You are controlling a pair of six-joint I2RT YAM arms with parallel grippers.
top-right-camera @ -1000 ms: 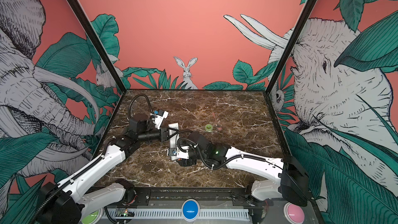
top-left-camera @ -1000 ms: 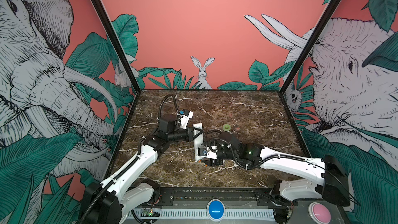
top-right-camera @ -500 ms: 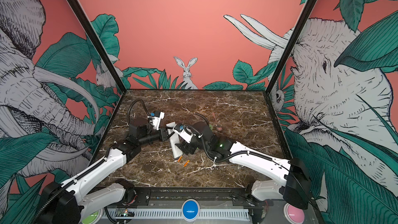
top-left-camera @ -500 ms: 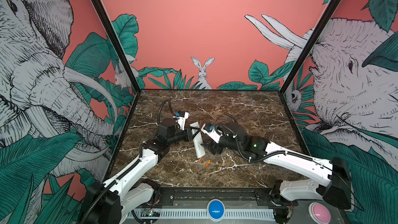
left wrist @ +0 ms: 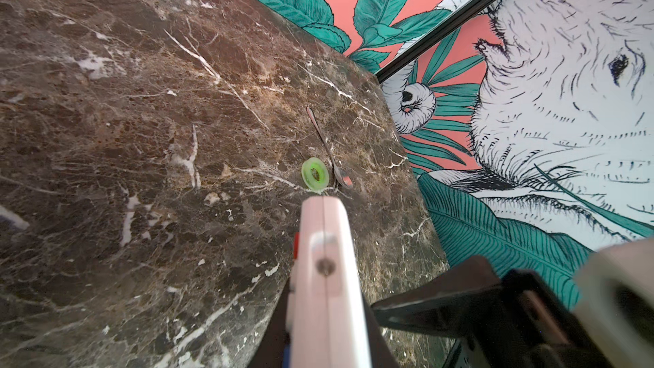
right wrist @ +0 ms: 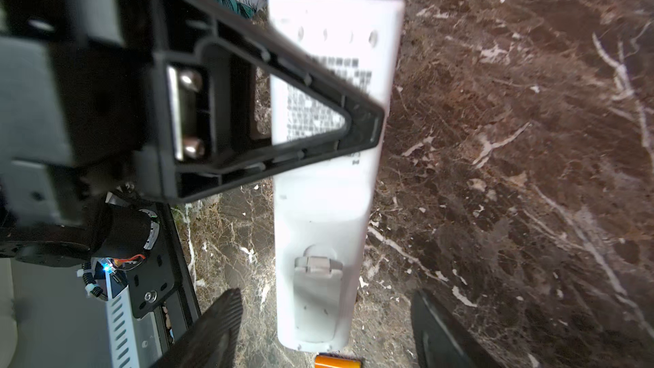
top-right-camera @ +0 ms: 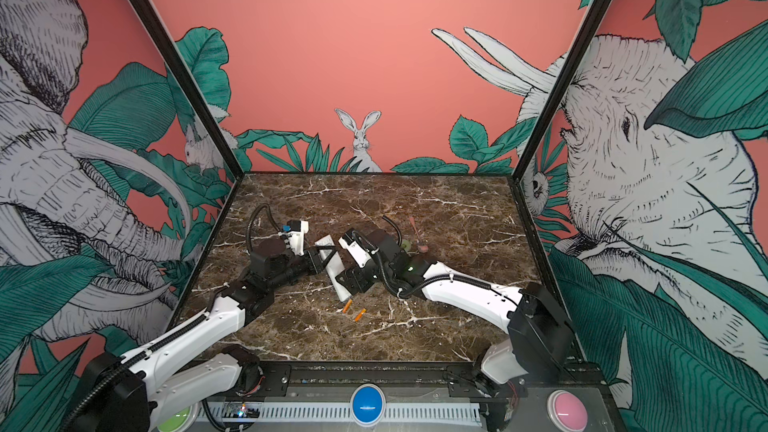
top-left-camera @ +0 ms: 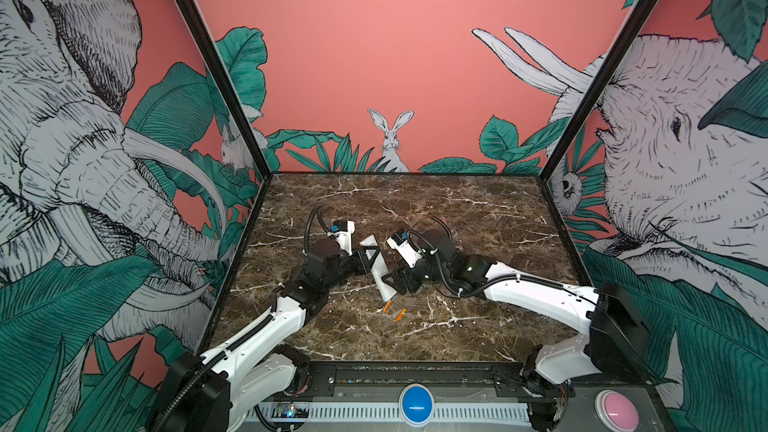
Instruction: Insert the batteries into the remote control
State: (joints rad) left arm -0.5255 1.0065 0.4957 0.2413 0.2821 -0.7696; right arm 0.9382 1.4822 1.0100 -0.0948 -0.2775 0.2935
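The left gripper is clamped tight on the upper part of the one remote control, whose back faces the right gripper. That gripper stands wide and holds nothing. Its fingers flank the remote control's lower end without touching it. Two batteries lie slightly apart on the table, just beyond that lower end.

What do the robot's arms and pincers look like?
The left arm and right arm have white shells and black joints. A black corrugated cable loops over each wrist, beside a white camera block with a blue plug. The left pincer has black, open-framed triangular fingers; the right pincer has black ribbed pads. A green light glows on the right arm.
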